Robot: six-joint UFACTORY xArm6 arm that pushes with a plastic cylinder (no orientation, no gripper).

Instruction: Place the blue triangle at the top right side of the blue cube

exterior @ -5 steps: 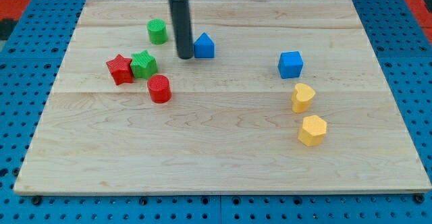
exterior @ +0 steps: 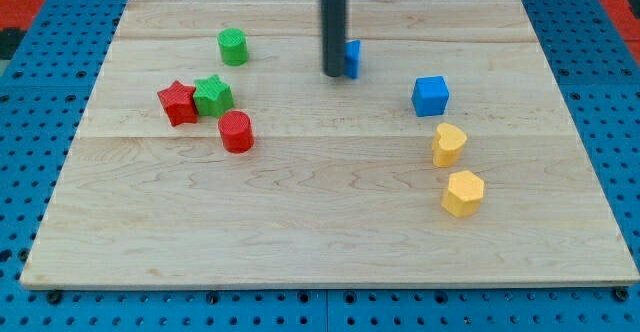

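One dark rod is standing in the upper middle of the frame, and we are resting my tip (exterior: 333,74) against the left side of the blue triangle (exterior: 353,59). There is no gripper to open or close. The blue cube (exterior: 431,95) is sitting to the lower right on the surface (exterior: 320,222).

Straight dark grey rod (exterior: 333,32), matte.

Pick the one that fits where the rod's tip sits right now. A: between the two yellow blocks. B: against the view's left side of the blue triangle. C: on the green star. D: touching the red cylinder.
B: my tip stands right at the view's left side of the blue triangle, partly hiding it, far from the other blocks.
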